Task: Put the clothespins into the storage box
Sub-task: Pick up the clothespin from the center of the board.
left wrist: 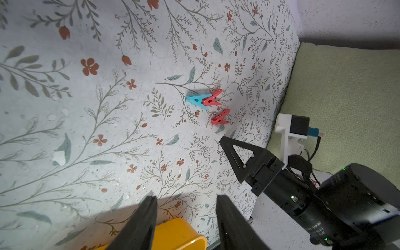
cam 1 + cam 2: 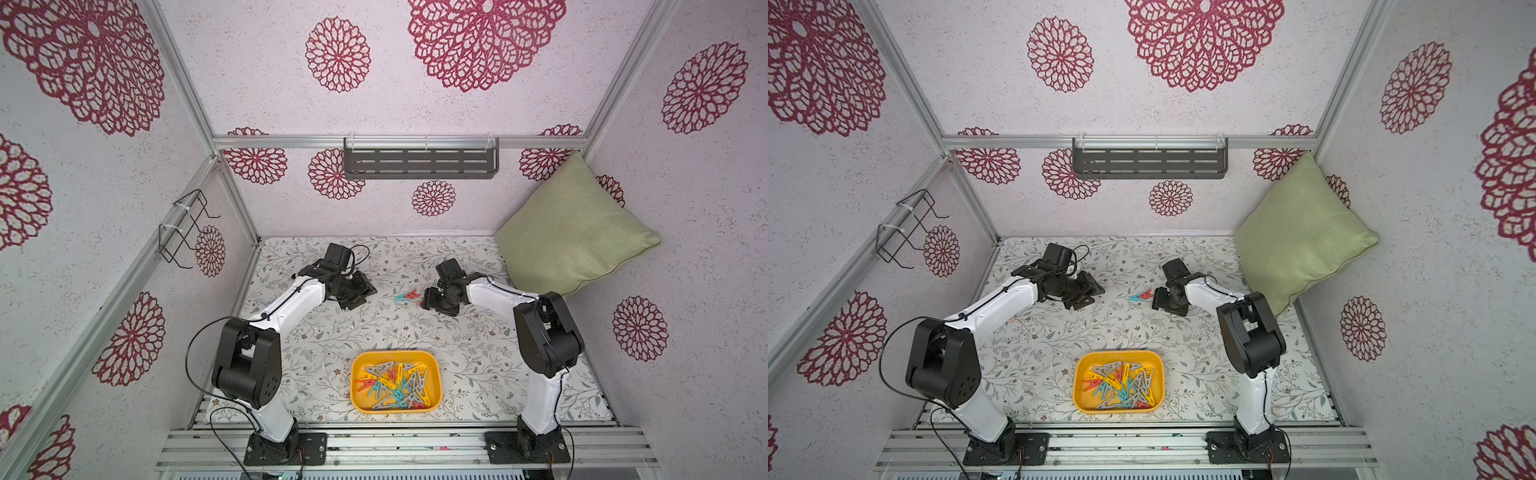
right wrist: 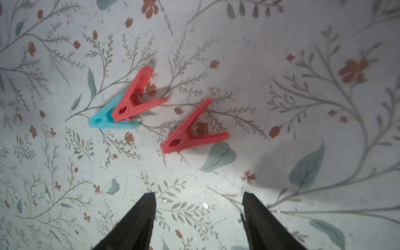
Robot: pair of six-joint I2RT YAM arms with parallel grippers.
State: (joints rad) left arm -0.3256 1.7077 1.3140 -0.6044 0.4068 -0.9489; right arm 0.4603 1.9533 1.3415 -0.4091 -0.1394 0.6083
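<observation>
Loose clothespins: three on the table (image 2: pixel 332 332), out in the middle between the two arms, well apart from the storage box (image 2: pixel 395 353).
Storage box: near the front edge, already heaped with a pile of pegs (image 2: pixel 395 386).
Nearest target: the lone red clothespin (image 3: pixel 190 134) lies flat, just ahead of the right gripper (image 3: pixel 199 194) fingertips, not touching them.
Its long axis: slanted to the gap between the fingers, neither square across it nor straight along it; I reckon a small wrist turn comes first.
The other two: a red clothespin (image 3: pixel 134 104) overlaps a teal clothespin (image 3: pixel 101 121), a little further on from the right gripper.
Nearer arm: clearly the right one. In a top view the left gripper (image 2: pixel 359 297) sits well off on the far side of the three.
Right claw: fingers spread wide, nothing between them, touching nothing.
Left claw: the left wrist view shows fingers part-spread and empty.
</observation>
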